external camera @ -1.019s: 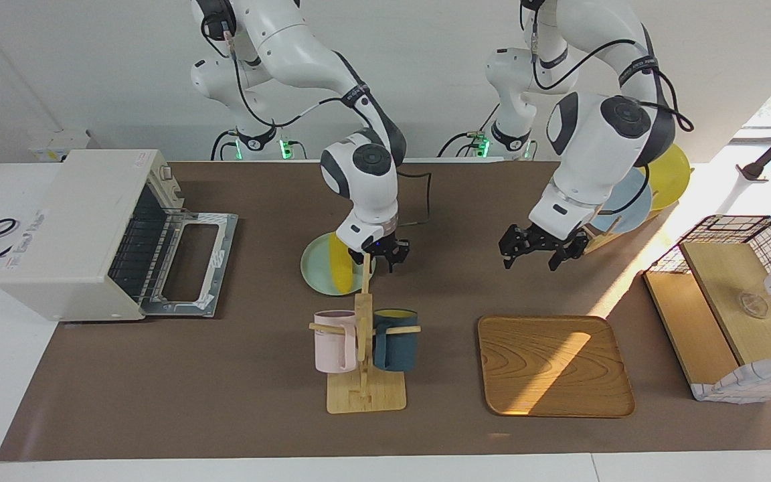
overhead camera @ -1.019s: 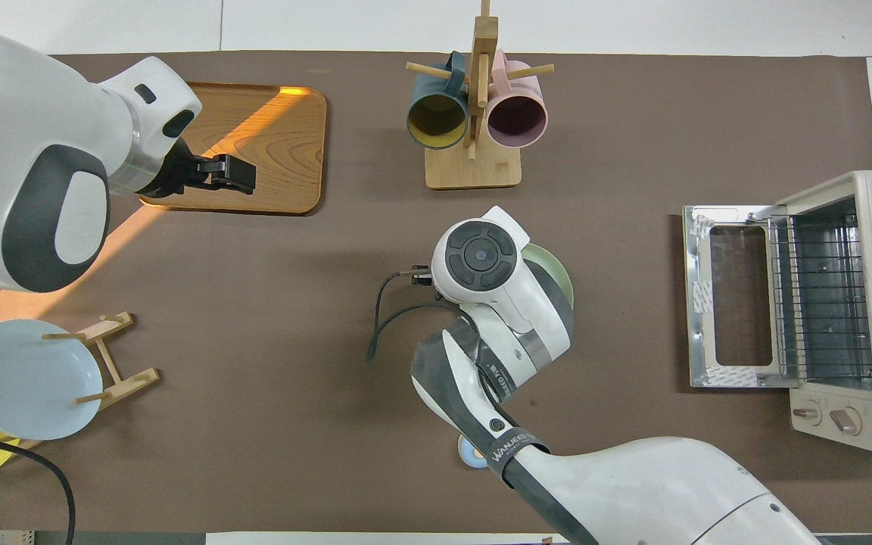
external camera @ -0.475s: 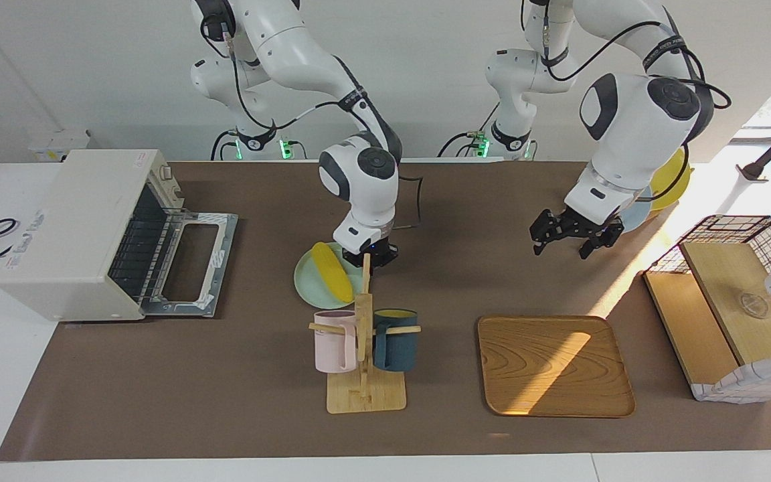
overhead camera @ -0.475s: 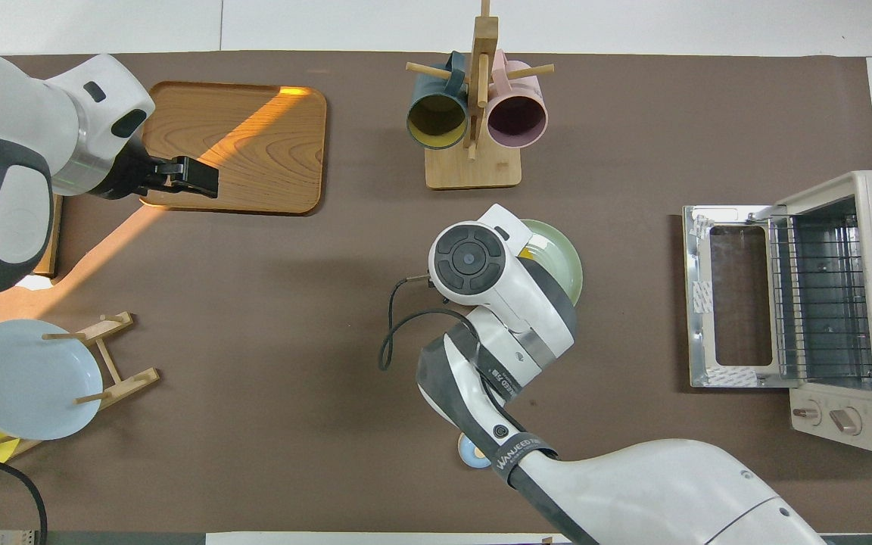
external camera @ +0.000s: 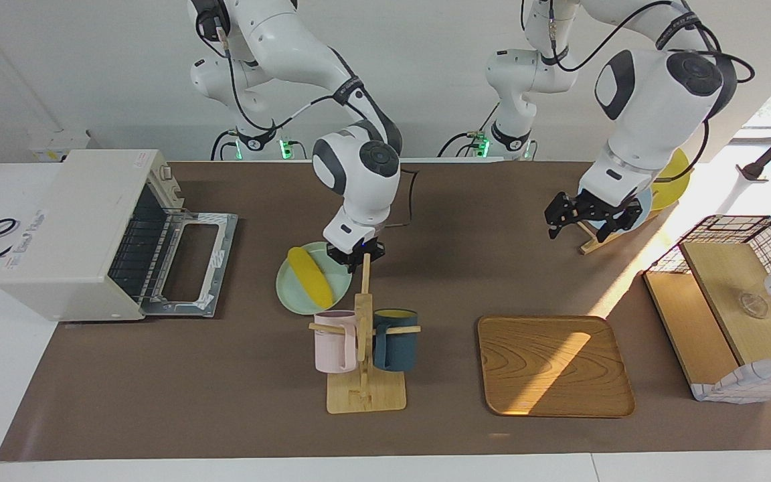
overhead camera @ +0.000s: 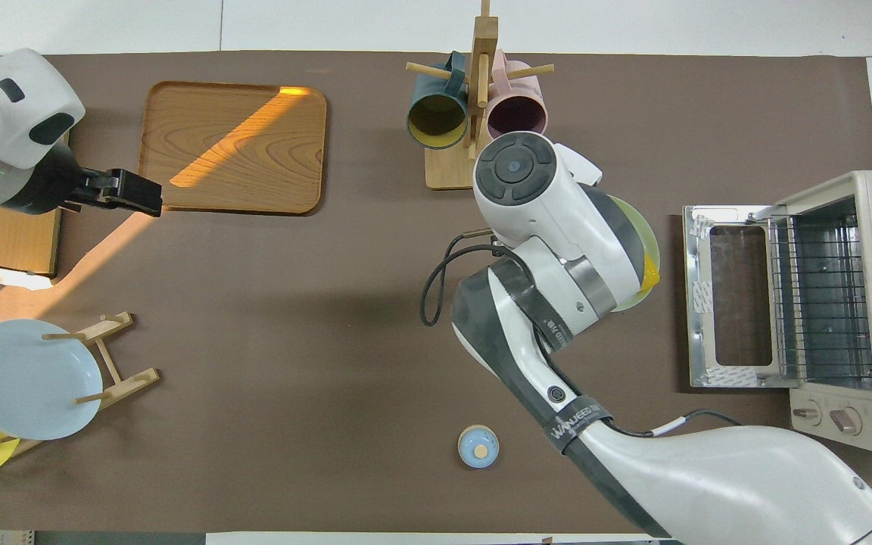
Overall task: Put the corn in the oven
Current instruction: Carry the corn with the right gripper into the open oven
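The yellow corn [external camera: 310, 276] lies on a pale green plate [external camera: 292, 302]. My right gripper [external camera: 357, 254] is shut on that plate's rim at the side toward the left arm's end and holds it over the table between the mug rack and the oven [external camera: 71, 227]. The cream oven stands at the right arm's end with its door [external camera: 191, 264] folded down open. In the overhead view my right arm hides most of the plate [overhead camera: 636, 227]; only the corn's tip [overhead camera: 649, 272] shows. My left gripper [external camera: 579, 227] is open and empty, up over the table by the wooden tray.
A wooden mug rack [external camera: 364, 348] with a pink and a dark blue mug stands just beside the plate. A wooden tray [external camera: 555, 365], a wire-and-wood basket [external camera: 733, 301], a plate rack [overhead camera: 110, 356] with blue and yellow plates, and a small blue lid [overhead camera: 478, 446] are on the table.
My right gripper has carried the plate with the corn toward the oven. My left arm has drawn back and up toward the left arm's end of the table.
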`<state>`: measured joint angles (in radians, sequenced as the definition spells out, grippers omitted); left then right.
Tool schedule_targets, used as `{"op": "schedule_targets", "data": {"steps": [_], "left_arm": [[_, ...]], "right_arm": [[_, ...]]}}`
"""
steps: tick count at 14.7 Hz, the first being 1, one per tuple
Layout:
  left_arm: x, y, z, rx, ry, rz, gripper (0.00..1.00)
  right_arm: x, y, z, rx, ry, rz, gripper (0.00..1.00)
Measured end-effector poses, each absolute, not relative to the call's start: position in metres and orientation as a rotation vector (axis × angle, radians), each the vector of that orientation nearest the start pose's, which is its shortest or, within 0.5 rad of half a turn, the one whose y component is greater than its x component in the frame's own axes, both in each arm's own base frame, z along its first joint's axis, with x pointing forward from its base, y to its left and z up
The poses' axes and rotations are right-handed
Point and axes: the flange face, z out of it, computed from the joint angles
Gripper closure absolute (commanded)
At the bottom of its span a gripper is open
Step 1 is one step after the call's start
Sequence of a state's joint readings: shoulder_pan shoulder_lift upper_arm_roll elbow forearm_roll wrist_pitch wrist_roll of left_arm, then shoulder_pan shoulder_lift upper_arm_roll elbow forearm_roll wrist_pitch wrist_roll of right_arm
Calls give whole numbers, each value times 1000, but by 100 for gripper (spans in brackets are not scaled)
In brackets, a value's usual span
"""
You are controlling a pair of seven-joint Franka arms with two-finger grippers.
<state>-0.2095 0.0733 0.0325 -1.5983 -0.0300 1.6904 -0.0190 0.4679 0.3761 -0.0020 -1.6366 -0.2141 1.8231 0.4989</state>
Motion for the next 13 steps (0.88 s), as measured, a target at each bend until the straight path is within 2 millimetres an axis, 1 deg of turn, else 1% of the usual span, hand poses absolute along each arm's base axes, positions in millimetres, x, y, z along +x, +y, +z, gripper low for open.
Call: {"op": "schedule_targets", "data": {"steps": [2, 4, 6, 8, 10, 13], "left_arm": [[572, -105, 582, -3157, 245, 0, 0], [569, -104, 585, -3155, 245, 35, 0], [565, -103, 603, -3153, 245, 51, 0], [559, -102, 620, -3151, 247, 68, 0], [554, -102, 628, -3150, 250, 75, 0], [550, -104, 630, -3148, 259, 87, 0]], "right_arm": [[586, 243, 395, -3434, -42, 193, 100], [594, 201, 405, -3439, -18, 249, 100], [603, 145, 415, -3426, 0, 304, 100], [606, 88, 424, -3407, 15, 353, 100], [600, 46, 425, -3389, 29, 395, 100], [586, 1, 415, -3363, 38, 474, 100]]}}
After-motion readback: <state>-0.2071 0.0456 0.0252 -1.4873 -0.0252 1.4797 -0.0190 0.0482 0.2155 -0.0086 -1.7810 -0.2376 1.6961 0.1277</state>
